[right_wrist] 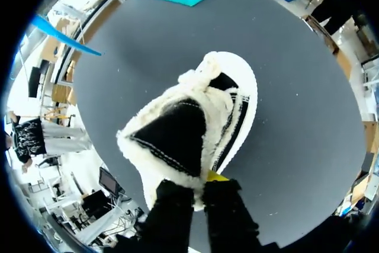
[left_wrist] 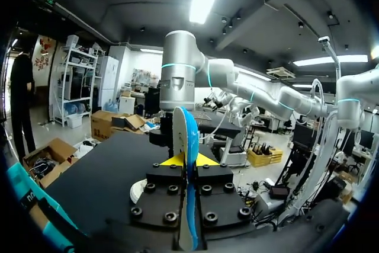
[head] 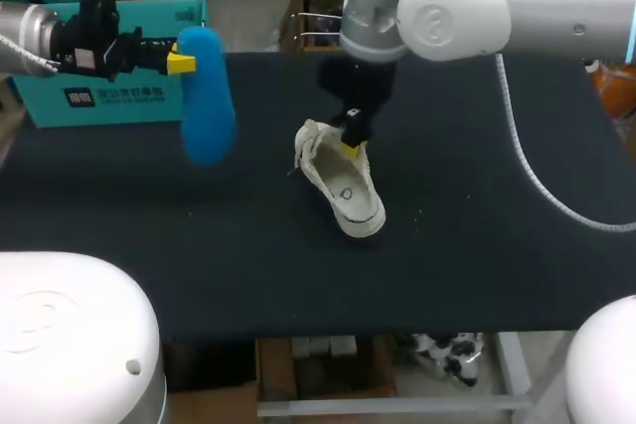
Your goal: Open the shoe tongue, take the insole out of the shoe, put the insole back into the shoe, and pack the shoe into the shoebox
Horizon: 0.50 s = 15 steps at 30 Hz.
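Blue insole (head: pixel 206 106) pinched in our left gripper (head: pixel 181 62), we feared it would snag if our right gripper (head: pixel 351 145), clamping the shoe (head: pixel 348 191), slipped.

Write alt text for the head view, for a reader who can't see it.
The left gripper holds a blue insole up above the left side of the black table, while the right gripper grips the opening rim of a white shoe mid-table. A teal shoebox sits at the far left edge.

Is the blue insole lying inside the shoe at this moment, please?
No, the left gripper holds the blue insole up in the air, well apart from the shoe.
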Each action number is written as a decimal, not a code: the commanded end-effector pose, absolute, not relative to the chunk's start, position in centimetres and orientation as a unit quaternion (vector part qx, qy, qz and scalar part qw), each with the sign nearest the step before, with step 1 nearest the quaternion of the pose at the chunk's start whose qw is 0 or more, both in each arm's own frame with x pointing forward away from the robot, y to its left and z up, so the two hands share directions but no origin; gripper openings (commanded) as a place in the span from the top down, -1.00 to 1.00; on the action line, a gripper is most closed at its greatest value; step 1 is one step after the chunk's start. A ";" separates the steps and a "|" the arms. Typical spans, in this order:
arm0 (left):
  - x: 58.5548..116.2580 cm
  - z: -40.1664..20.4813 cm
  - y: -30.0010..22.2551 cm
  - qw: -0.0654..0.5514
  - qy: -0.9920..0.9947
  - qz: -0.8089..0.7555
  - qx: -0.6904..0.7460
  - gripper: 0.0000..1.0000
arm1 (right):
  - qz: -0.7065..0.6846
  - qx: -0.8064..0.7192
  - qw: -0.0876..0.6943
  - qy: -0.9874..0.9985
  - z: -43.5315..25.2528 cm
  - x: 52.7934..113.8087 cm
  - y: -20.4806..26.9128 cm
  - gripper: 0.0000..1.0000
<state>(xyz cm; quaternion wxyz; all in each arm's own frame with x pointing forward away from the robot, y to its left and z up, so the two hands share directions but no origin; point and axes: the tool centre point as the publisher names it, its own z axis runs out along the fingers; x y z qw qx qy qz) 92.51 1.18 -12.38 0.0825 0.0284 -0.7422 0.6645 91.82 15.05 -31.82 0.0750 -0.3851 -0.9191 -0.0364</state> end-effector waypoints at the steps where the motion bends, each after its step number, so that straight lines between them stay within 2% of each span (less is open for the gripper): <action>1: 94.6 -13.2 -1.2 0.175 -0.720 0.670 -0.054 1.00 | -0.092 -0.418 0.055 -0.902 -31.7 90.2 14.4 1.00; 15: 95.9 -12.6 -5.7 0.228 -0.704 0.665 -0.104 1.00 | -0.134 -0.521 0.050 -0.841 -32.3 86.3 13.9 1.00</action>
